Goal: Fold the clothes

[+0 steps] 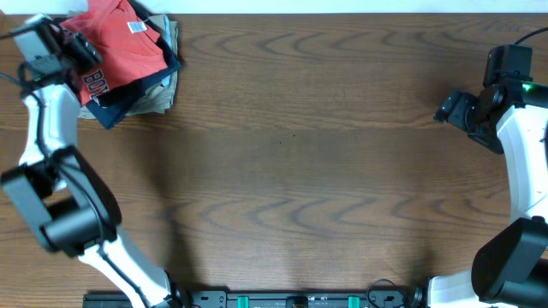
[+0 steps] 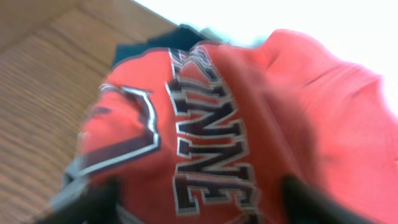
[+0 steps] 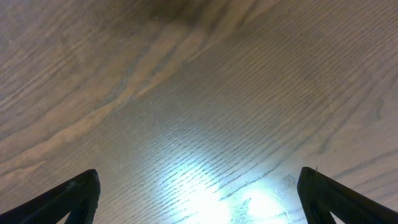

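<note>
Navy garment (image 1: pixel 107 117) and khaki garment (image 1: pixel 163 96) piled on wooden table (image 1: pixel 300 171)

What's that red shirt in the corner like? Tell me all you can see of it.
The red shirt is soft, cotton-looking coral knit, with big navy block letters outlined in white and a small white neck label. It lies loosely bunched and creased atop a pile of dark clothes and beige cloth at the table's far left corner. The left gripper hangs open at its edge; whether it touches is unclear.

wide-spread right gripper (image 3: pixel 199 200) over wooden table (image 3: pixel 205 87)
</note>
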Action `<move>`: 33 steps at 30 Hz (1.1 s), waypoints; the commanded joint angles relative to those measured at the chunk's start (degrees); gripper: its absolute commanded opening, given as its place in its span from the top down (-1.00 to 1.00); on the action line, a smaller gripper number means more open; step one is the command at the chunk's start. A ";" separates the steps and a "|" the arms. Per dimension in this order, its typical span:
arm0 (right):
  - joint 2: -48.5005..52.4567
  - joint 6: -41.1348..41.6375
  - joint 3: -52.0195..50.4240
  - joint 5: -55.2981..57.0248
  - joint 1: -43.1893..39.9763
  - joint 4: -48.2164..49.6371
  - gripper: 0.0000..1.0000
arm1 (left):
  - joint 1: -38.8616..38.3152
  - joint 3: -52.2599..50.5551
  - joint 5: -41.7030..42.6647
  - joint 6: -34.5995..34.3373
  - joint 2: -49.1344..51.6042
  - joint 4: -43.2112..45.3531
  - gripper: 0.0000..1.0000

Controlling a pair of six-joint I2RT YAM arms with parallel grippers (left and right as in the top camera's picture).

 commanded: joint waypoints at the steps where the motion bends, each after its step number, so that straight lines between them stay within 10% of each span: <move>1: 0.07 -0.09 0.22 0.59 -0.33 -0.04 -0.99 | 0.13 0.66 -0.07 -3.04 -9.27 -3.32 -0.96; 14: 0.07 -0.09 0.22 0.59 -0.33 -0.04 -0.99 | -0.70 -2.69 12.04 -8.98 -33.77 -42.27 -0.96; 33: 0.07 -0.09 0.22 0.59 -0.33 -0.04 -0.98 | -17.81 -45.75 22.51 -13.25 -78.73 -51.01 -0.96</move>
